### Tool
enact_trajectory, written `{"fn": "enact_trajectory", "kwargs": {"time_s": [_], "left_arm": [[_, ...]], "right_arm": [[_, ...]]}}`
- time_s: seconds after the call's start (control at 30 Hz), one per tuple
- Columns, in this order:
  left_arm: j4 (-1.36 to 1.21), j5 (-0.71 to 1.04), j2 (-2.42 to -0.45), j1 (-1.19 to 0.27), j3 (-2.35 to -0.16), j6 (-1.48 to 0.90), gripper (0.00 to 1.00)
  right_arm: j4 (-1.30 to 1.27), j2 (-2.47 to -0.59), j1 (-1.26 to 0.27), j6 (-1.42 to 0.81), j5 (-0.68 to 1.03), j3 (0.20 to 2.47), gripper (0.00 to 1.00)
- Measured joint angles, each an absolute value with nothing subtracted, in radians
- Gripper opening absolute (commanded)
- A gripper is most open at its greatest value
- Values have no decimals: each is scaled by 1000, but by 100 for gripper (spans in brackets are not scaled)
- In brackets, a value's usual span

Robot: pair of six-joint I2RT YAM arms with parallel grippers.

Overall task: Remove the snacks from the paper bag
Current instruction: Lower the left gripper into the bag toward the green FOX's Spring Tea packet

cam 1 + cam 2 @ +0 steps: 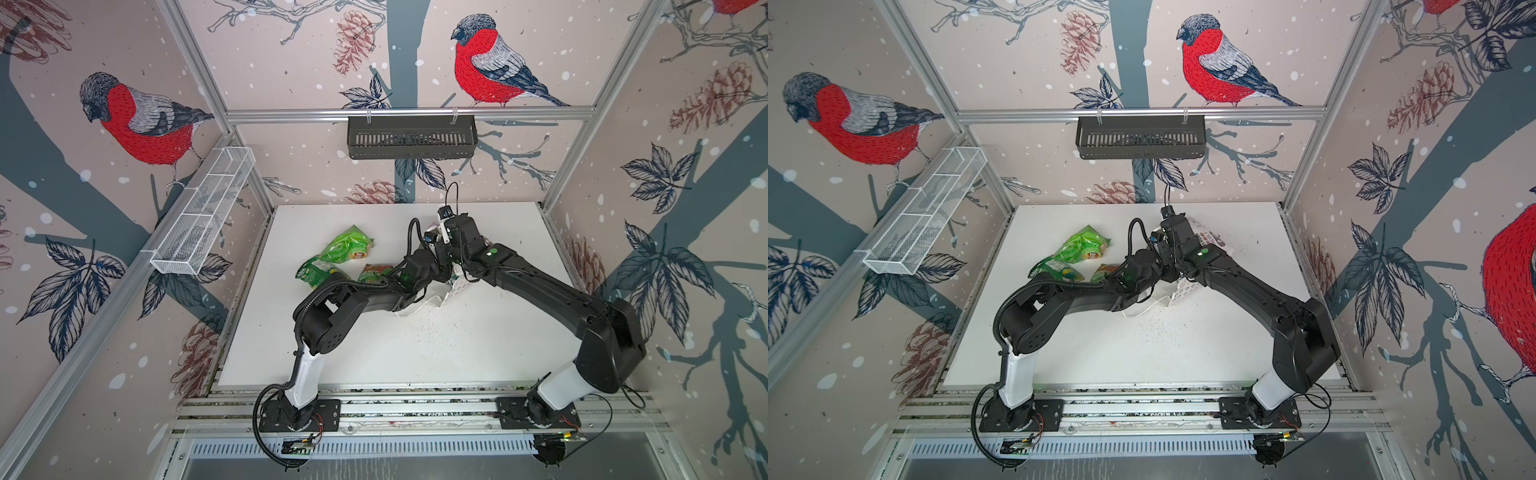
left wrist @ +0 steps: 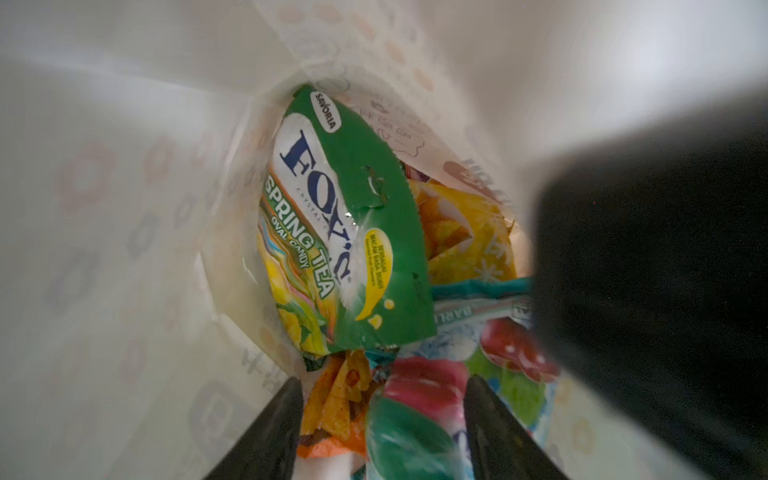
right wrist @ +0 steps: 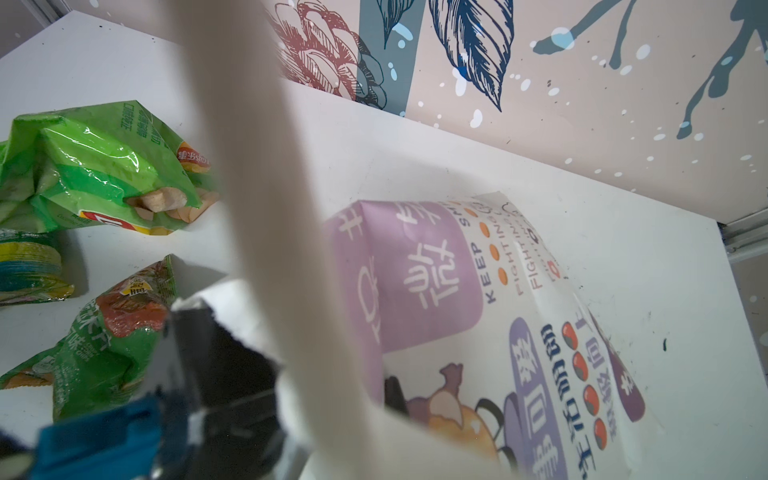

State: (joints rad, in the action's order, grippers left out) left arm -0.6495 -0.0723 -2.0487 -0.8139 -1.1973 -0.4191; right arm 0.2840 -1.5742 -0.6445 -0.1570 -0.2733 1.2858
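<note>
Left gripper, lower frame, straddles a teal packet, jaws apart — right gripper shut. Three snacks out; several left in paper bag.

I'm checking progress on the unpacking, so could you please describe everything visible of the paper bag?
The paper bag is white, creased paper printed with coloured dots, purple label patches and a cartoon figure. It slumps on the white table, right of the green packets already out, and is mostly hidden under both arms in both top views. Its mouth is open; the left gripper, open, reaches in among snacks, green, yellow, teal and orange.
</note>
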Motion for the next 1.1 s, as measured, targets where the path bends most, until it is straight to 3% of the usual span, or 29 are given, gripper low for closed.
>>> {"fn": "enact_trajectory", "kwargs": {"time_s": [0.23,0.53,1.1], "left_arm": [[-691,-112,-2107,-815,-1254,-421,43],[-714,-115,-2130,-815,-1271,-421,0],[-731,-130,-2101,-817,-1211,-419,0]], "right_arm": [[274,-1582,-630,-158,-245,1290,0],[261,-1577,-618,-162,-236,1276,0],[257,-1570,-599,-185,-187,1267,0]]}}
